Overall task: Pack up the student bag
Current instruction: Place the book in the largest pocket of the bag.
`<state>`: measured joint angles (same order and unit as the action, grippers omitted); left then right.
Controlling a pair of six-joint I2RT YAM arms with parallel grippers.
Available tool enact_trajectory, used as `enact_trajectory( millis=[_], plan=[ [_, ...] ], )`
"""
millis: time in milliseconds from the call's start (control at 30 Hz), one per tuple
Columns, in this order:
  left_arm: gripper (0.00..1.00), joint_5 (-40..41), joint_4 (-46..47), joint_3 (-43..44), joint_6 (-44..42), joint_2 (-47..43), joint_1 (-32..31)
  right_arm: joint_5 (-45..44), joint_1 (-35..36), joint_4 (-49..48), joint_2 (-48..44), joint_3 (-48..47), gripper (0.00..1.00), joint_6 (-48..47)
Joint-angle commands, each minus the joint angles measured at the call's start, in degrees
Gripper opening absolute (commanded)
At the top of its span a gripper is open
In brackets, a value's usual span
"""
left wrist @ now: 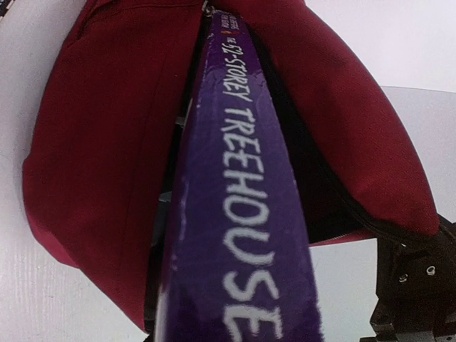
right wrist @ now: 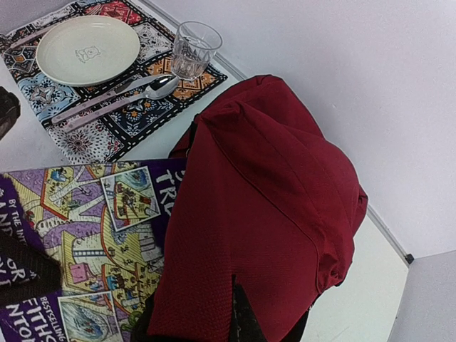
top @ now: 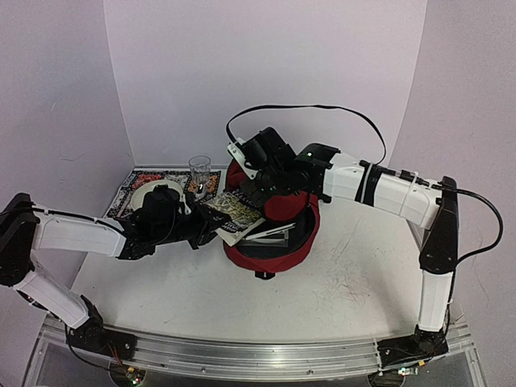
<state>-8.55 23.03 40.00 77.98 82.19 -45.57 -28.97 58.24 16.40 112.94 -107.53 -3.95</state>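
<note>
The student bag [top: 278, 242], dark red with black trim, lies at the middle of the table with its mouth facing left. My left gripper [top: 208, 219] is shut on a purple picture book [top: 239, 211], whose far end sits inside the bag's mouth. In the left wrist view the book's spine [left wrist: 242, 214] runs up into the opening between the red sides of the bag [left wrist: 100, 157]. My right gripper [top: 258, 184] is shut on the bag's upper flap [right wrist: 271, 214] and holds it raised over the book's cover [right wrist: 85, 242]. One black fingertip [right wrist: 246, 320] shows against the fabric.
A patterned placemat [right wrist: 135, 121] lies at the back left with a pale plate [right wrist: 87, 50], a knife and spoon [right wrist: 107, 100] and a clear glass [right wrist: 194, 50]. A flat light-edged item [top: 272, 234] lies in the bag under the book. A black cable [top: 322, 107] loops above the right arm.
</note>
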Motion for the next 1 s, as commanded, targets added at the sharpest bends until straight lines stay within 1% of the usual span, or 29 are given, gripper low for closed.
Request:
enact_trajectory(
  millis=[0,133,267,400,500,567,667,733,833,967],
  plan=[
    [0.00,4.11,10.76,3.78,1.77,-4.00,-2.29,0.83,0.98,-0.76,-5.02,-0.89,0.00,1.41],
    [0.00,4.35,10.97,2.52,3.90,-5.79,-2.31,0.80,0.96,-0.68,-5.28,-0.63,0.00,1.32],
    [0.00,3.69,11.94,4.09,3.84,-4.95,-3.16,0.84,0.99,-0.63,-5.37,-0.77,0.00,0.99],
    [0.00,4.09,13.31,5.17,3.40,-2.64,-4.17,2.08,0.97,-0.51,-5.77,-0.93,0.00,1.41],
    [0.00,3.68,17.21,5.30,4.13,0.66,-5.99,3.53,0.95,-0.29,-6.15,-1.32,0.00,2.12],
    [0.00,2.47,18.99,5.77,4.66,2.51,-6.96,3.92,0.98,-0.17,-6.42,-1.36,0.00,2.34],
    [0.00,-2.97,19.19,7.87,4.75,6.36,-7.84,3.99,0.99,-0.06,-6.86,-0.95,0.00,2.22],
    [0.00,-4.78,19.50,8.35,5.76,8.16,-8.39,3.97,0.93,-0.05,-7.15,-0.71,0.00,2.23],
    [0.00,-3.11,19.81,6.98,5.43,7.90,-8.92,3.89,1.00,0.03,-7.37,-0.32,0.00,2.24],
    [0.00,-1.61,19.89,8.25,2.51,6.31,-8.92,4.25,0.99,0.01,-7.84,0.61,0.00,2.53]
  ],
)
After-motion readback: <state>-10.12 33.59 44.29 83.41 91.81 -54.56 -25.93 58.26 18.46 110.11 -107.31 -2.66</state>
